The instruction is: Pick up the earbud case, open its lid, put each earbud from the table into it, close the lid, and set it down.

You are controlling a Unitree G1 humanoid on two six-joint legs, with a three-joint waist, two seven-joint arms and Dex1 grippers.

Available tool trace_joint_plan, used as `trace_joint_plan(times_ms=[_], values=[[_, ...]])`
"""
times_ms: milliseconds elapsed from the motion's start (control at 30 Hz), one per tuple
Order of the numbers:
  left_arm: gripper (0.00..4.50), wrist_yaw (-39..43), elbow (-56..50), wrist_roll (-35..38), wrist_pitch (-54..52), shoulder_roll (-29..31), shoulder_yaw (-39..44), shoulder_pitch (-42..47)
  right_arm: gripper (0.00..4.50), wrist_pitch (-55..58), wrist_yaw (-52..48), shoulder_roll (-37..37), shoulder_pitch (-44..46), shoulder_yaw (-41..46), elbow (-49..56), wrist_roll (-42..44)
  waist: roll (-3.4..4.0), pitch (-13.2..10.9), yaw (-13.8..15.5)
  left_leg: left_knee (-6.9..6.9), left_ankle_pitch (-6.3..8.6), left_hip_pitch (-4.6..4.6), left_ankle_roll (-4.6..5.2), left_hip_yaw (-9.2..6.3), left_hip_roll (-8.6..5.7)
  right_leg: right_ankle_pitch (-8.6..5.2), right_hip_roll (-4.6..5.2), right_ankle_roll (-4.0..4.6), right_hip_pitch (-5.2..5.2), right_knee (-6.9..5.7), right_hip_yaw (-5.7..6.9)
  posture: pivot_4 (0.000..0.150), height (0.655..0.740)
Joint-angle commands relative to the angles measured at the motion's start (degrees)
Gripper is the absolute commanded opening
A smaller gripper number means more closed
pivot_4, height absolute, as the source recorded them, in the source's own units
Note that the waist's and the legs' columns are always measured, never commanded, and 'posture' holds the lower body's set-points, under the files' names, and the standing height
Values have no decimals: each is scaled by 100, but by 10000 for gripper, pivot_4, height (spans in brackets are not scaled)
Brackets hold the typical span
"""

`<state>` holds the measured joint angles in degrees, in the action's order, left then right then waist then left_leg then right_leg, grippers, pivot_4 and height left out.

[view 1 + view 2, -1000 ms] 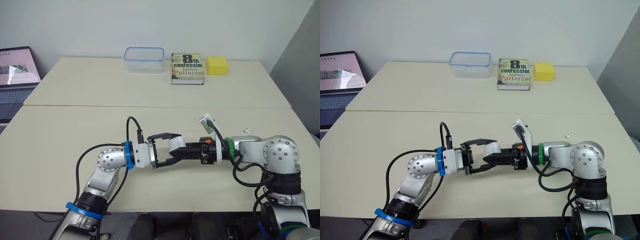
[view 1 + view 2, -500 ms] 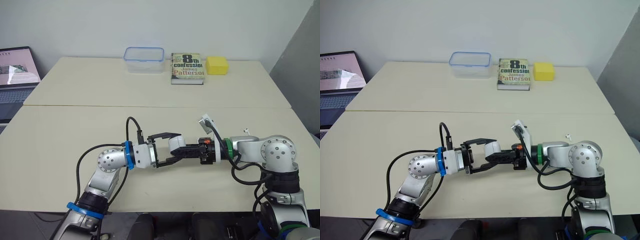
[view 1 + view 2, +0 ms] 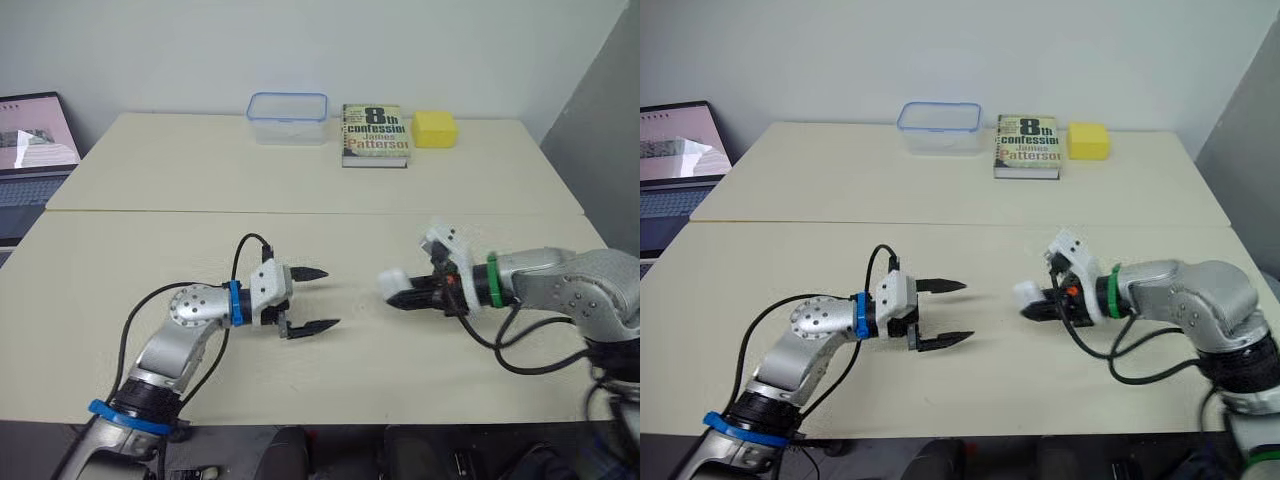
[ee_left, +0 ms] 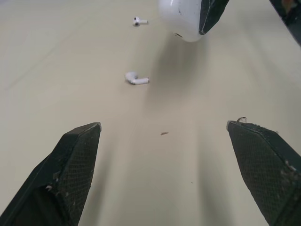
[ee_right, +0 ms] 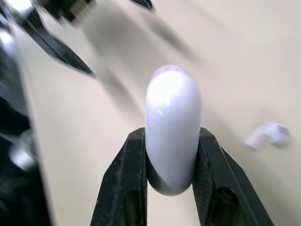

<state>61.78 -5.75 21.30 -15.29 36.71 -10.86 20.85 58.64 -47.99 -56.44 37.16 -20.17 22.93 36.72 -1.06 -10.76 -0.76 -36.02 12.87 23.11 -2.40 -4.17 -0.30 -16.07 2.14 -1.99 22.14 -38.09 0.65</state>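
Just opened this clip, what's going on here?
The right gripper is clamped on the white earbud case and holds it over the table; the lid looks shut. The left gripper hangs open, apart from the case. One earbud and a second earbud lie loose on the table, not yet in the case.

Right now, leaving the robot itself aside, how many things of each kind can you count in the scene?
Earbud case: 1
Earbuds: 2
Clear container: 1
Book: 1
Yellow block: 1
Laptop: 1
Total: 7
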Motion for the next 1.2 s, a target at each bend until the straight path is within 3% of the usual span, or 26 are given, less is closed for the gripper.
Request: trace_joint_plan(times_ms=[33,333,1200], values=[[45000,-156,-744,149,-684,-50,-75,311,8284,-1049,-612,-246,143,-452,295,-981,-1,0,-29,0,0,-1,0,0,2,0,-1,0,-1,0,-1,1500,7391],[45000,-267,-1059,-609,-787,-387,-894,979,8284,-1343,-978,144,157,-601,388,-1671,-2,-1,-66,-2,-1,-1,-1,1,-1,1,0,1,-2,-3,-7,1500,7391],[45000,119,-706,-936,-1117,-675,-1317,1523,8284,-1338,-1514,620,255,-596,464,-2330,-2,-1,-73,-6,-1,-1,-1,-7,-2,10,1,17,-3,-7,-7,1500,7391]])
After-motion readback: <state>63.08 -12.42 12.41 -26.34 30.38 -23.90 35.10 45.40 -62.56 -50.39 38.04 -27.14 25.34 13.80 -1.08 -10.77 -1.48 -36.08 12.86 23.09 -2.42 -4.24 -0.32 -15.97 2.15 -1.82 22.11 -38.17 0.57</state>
